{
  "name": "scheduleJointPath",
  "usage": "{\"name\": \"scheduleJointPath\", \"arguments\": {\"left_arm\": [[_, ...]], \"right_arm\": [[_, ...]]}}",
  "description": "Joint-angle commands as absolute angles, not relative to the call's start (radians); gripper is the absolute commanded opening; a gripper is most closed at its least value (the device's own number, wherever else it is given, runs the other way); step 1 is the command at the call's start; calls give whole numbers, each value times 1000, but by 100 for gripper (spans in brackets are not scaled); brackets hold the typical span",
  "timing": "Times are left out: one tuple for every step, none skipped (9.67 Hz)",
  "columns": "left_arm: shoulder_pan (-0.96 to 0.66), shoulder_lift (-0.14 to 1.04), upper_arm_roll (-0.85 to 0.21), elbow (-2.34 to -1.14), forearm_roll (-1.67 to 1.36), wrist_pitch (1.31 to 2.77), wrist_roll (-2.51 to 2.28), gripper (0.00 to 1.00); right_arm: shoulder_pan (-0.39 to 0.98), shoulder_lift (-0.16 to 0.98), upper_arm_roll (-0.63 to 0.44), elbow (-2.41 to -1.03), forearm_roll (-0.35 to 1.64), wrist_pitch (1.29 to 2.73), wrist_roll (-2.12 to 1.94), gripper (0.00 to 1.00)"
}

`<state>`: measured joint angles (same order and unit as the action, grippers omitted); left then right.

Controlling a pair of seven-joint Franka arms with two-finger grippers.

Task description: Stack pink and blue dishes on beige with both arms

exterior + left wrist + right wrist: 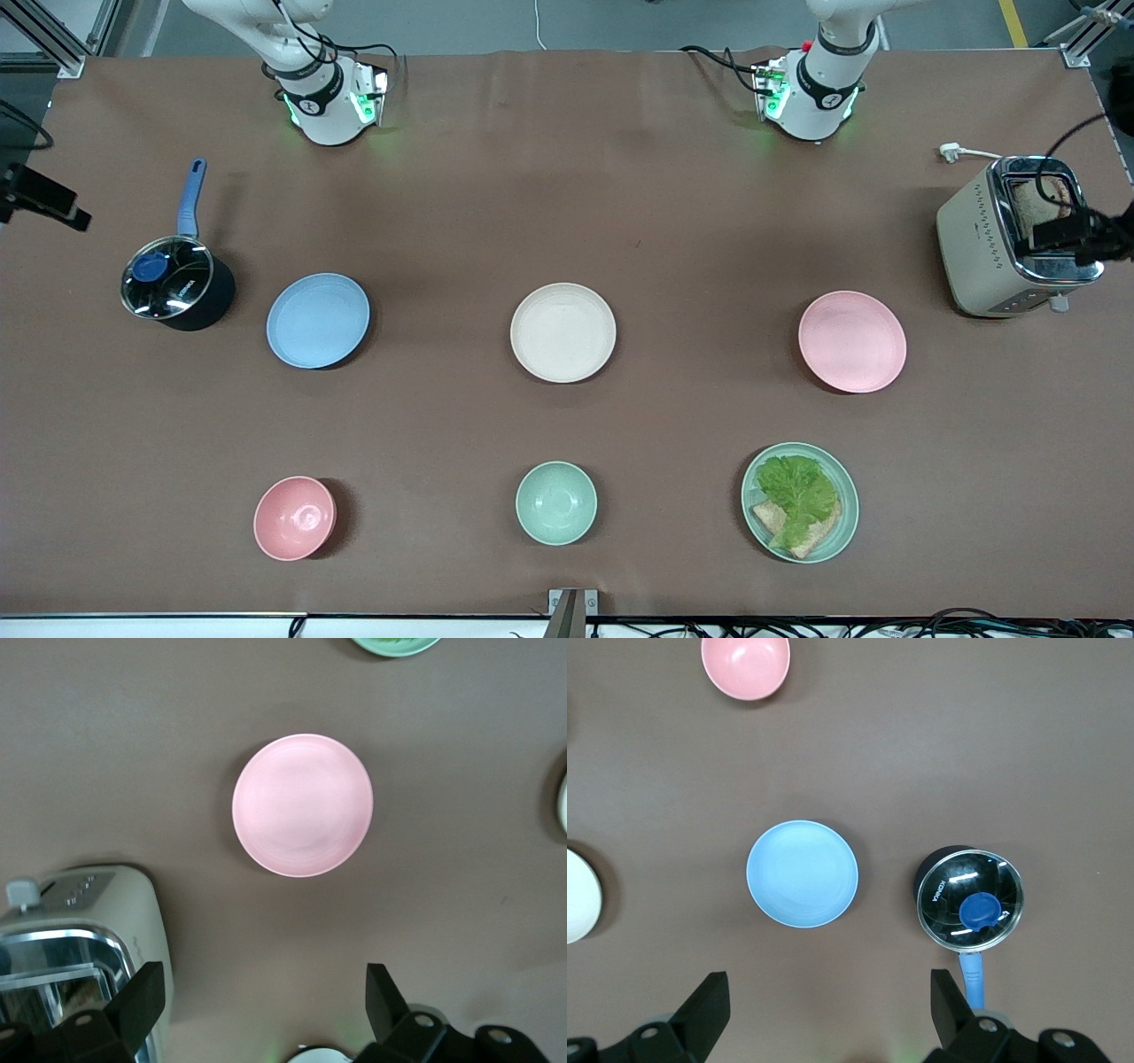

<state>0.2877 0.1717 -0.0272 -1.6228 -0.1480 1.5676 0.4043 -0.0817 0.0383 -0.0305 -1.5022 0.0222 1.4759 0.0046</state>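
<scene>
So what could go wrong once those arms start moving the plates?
The pink plate sits beside the toaster, so the open left pincer might bump it. The blue plate lies by the lidded pot, a hazard for the open right pincer. Both arms could collide over the beige plate.

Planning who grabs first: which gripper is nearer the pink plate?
Left. The left gripper hangs open high up near the pink plate; the right gripper is open over the blue plate.
</scene>
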Motion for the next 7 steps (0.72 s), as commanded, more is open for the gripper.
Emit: {"name": "scheduleJointPath", "arguments": {"left_arm": [[319, 263, -34, -1699, -163, 1687, 570, 100], [340, 315, -34, -1715, -185, 1730, 648, 100], [351, 386, -34, -1720, -216, 1762, 726, 100], [362, 446, -34, -1720, -244, 1805, 783, 100], [359, 498, -35, -1720, -250, 1848, 807, 100], [360, 543, -41, -1718, -250, 1874, 807, 100], [345, 564, -41, -1721, -261, 1919, 799, 100]], "right_arm": [[-101, 72, -28, -1645, 55, 1621, -75, 100], [-104, 78, -37, -1736, 66, 1706, -118, 100], [-106, 81, -37, -1826, 84, 1806, -145, 100], [-109, 95, -38, -1917, 107, 1913, -213, 100], [-109, 125, -58, -1981, 150, 1996, -298, 100], [-109, 170, -83, -2026, 223, 2055, -422, 100], [-117, 219, -103, -2052, 314, 2093, -549, 100]]}}
